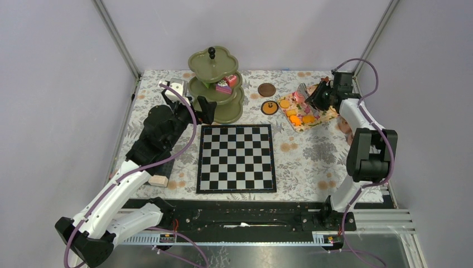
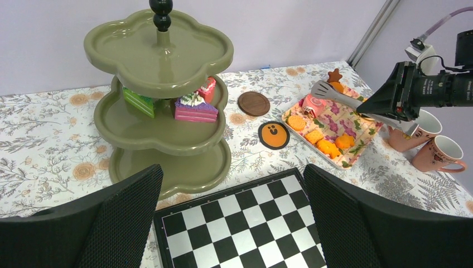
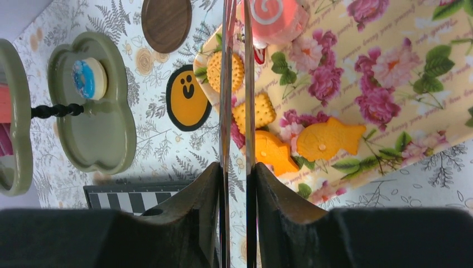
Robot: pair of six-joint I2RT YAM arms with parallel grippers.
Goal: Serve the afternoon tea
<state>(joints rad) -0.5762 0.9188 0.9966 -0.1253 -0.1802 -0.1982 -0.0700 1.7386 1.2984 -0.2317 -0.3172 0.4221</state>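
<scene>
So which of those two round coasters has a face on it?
The black coaster with the orange face, lying nearer the chessboard, just beside the floral tray. The brown coaster, farther back, is plain.

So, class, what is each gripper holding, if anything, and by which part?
Right gripper: metal tongs, both arms pinched between its fingers, far back from the tips. Left gripper: open, holding nothing.

In the right wrist view the tongs [image 3: 226, 84] run off the top edge, tips unseen, and the pink swirl roll [image 3: 273, 19] is cut there too. From above, the cups [image 1: 344, 127] near the tabletop's right edge sit mostly behind the right arm [image 1: 365, 148], perhaps two of them.
</scene>
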